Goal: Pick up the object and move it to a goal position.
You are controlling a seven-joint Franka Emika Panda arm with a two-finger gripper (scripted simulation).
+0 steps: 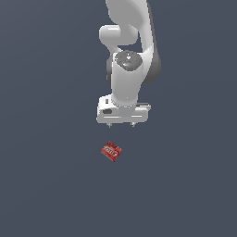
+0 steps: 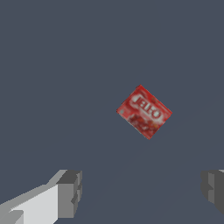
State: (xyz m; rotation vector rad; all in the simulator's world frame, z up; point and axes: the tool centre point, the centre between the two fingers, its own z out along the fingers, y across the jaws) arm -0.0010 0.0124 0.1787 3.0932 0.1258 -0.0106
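The red box [image 1: 111,152] lies flat on the worktop, clear of the gripper [image 1: 121,125] (jaws spread wide, empty), its long axis skewed to them.

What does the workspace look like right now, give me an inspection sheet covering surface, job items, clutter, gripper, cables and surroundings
Surface: plain dark grey-blue floor, flat, no marks seen.
Job's things: small red box with a white printed label facing up, lying flat, turned at an angle to the gripper; nothing touches it. No goal marker seen.
Clutter: nothing seen.
Gripper: gripper open, empty, clear of the box; in the wrist view the box lies beyond the two fingers, not between them.
Cables: nothing seen.
Surroundings: only the white robot arm rising behind the gripper; no walls, no furniture seen.
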